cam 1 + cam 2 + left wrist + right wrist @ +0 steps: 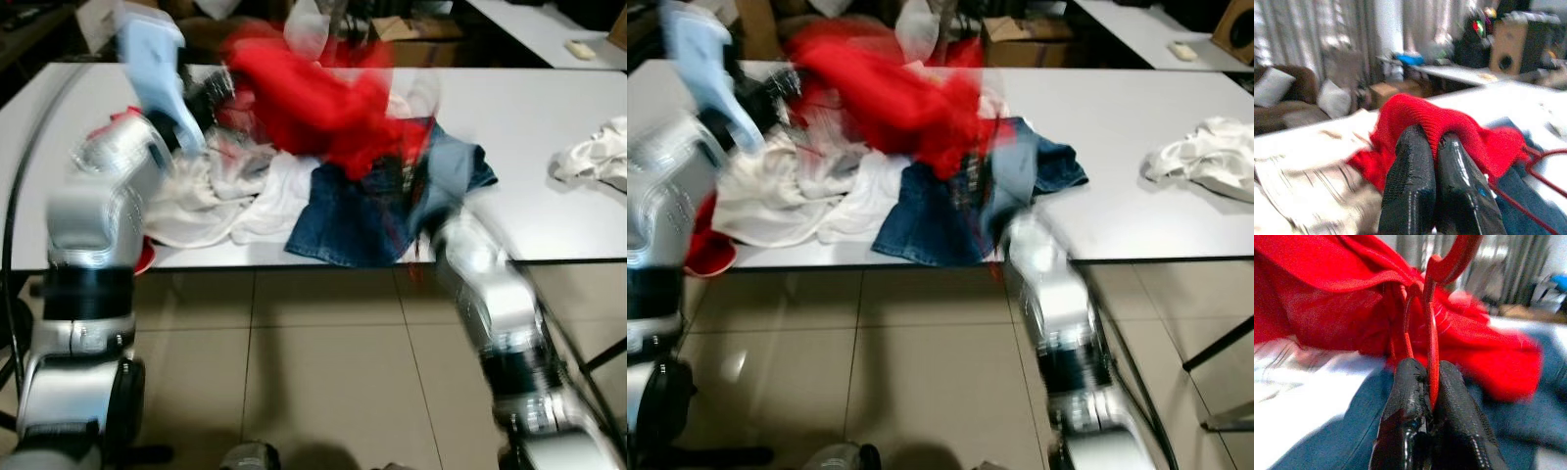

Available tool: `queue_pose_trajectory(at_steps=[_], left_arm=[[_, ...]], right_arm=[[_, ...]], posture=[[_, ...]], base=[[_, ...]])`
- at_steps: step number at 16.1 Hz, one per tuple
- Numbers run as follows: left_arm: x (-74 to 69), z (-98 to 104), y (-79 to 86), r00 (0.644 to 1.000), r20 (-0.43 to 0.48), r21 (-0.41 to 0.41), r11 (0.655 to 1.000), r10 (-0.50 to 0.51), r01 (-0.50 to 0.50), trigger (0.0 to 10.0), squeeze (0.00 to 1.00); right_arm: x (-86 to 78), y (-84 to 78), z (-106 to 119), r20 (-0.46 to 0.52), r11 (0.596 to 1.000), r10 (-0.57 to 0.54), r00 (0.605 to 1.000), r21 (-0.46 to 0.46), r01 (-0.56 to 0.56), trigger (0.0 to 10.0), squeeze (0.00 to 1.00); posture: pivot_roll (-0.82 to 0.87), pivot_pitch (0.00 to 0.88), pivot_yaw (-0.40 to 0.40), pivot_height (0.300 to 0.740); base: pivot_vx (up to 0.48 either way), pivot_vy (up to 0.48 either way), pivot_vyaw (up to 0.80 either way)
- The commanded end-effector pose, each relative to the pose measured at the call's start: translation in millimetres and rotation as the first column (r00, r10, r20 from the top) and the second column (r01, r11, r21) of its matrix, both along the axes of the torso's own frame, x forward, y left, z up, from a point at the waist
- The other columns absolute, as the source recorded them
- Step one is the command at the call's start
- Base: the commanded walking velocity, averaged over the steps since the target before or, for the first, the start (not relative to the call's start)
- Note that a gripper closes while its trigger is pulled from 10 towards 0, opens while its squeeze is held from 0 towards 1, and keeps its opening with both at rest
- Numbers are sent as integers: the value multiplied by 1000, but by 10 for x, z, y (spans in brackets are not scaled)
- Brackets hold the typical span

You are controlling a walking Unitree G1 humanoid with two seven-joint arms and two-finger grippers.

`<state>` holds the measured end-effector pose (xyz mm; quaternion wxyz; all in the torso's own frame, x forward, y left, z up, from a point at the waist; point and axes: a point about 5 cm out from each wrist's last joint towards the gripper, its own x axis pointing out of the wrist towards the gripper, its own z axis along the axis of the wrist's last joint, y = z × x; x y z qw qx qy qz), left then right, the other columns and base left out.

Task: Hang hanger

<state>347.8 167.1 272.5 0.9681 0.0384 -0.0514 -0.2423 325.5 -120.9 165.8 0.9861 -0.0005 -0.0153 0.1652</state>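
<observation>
A white table (529, 127) carries a heap of white cloth (230, 201), blue denim (367, 211), and a separate crumpled white garment (593, 157).

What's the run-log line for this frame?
left tool: shut on red garment | right tool: shut on red hanger | garment lifted over clothes pile on white table | head views blurred

Head stereo pair looking down over table (549, 147), wrist cameras close along each claw, all sharing red garment (313, 98)
</observation>
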Motion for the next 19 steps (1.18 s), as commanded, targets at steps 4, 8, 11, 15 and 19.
queue_pose_trajectory(at_steps=[4, 8, 11, 15, 19], left_arm=[[-138, -130, -235, 987, -115, -37, 993, -117, 113, 0, 0], [-189, -11, -319, 966, -118, -215, 956, -228, 200, 0, 0], [-214, 79, -292, 946, -124, -378, 895, -301, 236, 0, 0], [-260, -114, -207, 930, -243, -199, 953, -275, 229, 0, 0], [-326, 40, -283, 898, -206, -259, 906, -389, 334, 0, 0]], right_arm=[[-367, -32, 28, 10, 998, 55, 998, 30, -55, 10000, 0], [-468, 68, 46, 1, 983, 178, 984, 51, -178, 10000, 0], [-354, -37, 83, 58, 994, 64, 996, 83, -69, 10000, 0], [-185, 0, 273, 134, 980, 40, 990, 188, -65, 10000, 0], [-40, 141, 294, 115, 976, 148, 982, 145, -164, 10000, 0]], posture=[[-107, 0, 23, 740], [-113, 0, 16, 740], [-114, 0, 20, 740], [-109, 0, 21, 740], [-99, 0, 19, 740]], base=[[0, 0, 0], [0, 0, 0], [0, 0, 0], [0, 0, 0], [0, 0, 0]])
